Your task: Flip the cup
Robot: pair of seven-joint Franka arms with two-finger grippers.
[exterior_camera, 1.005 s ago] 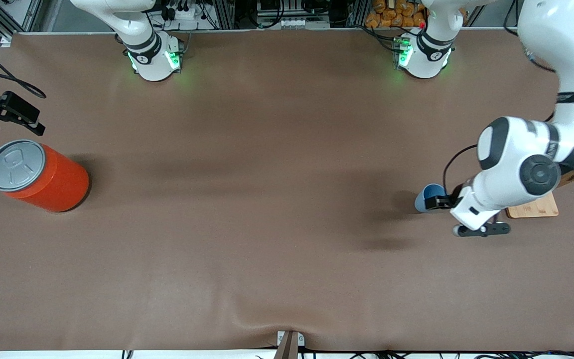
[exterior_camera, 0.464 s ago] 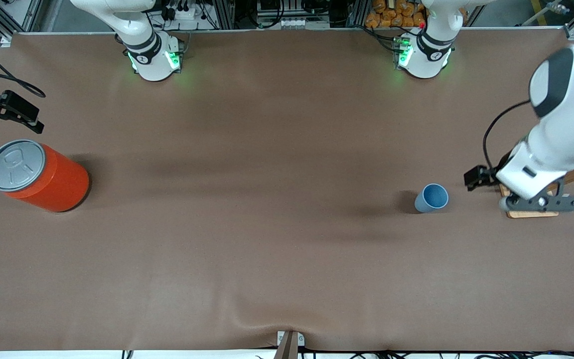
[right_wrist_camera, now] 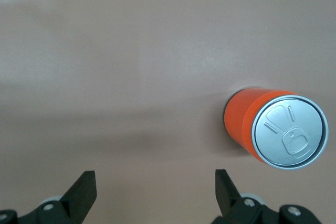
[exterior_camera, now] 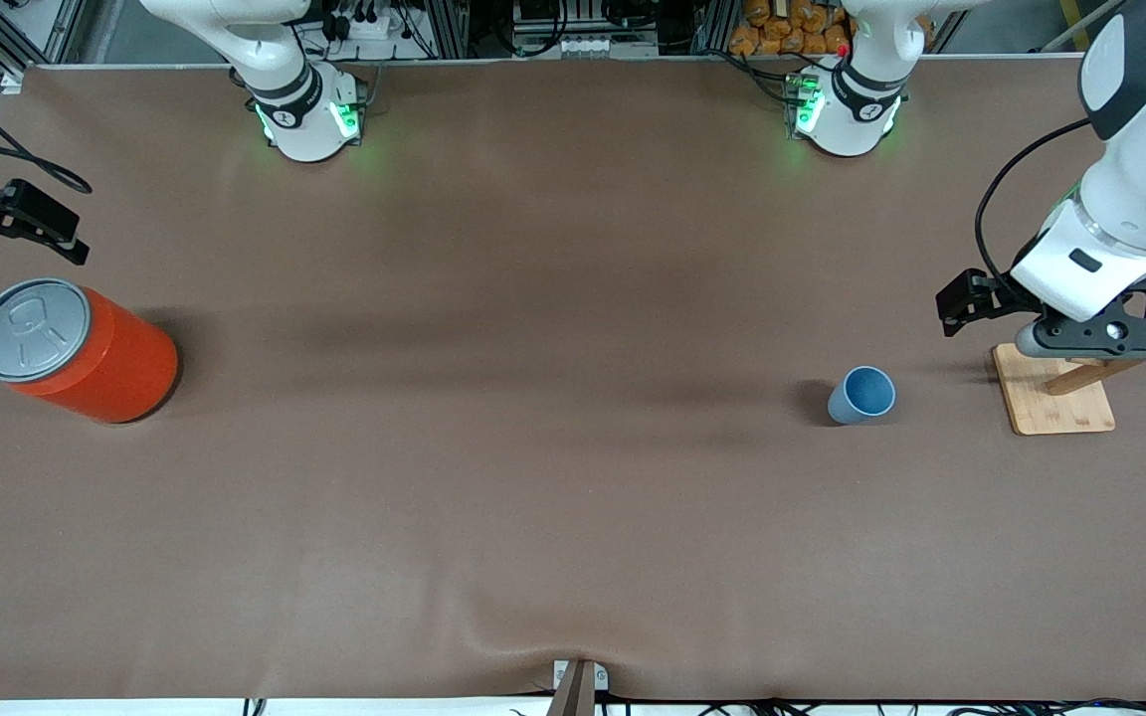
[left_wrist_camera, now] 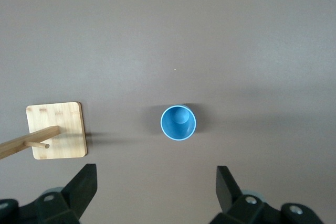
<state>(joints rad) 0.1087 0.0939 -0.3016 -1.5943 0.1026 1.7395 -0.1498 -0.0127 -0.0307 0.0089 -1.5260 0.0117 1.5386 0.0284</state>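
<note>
Toward the left arm's end of the table I see the cup standing upright, mouth up, apart from my raised, spread-fingered left gripper, the nearer one; the right gripper, also spread, waits near the orange can.

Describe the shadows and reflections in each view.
Front view: the cup and the orange can throw soft shadows toward the middle of the table; green base lights tint the cloth. Left wrist view: a faint shadow trails from the wooden stand toward the cup. Right wrist view: the can's grey lid shines mildly; a broad blurred shadow lies beside the can.
</note>
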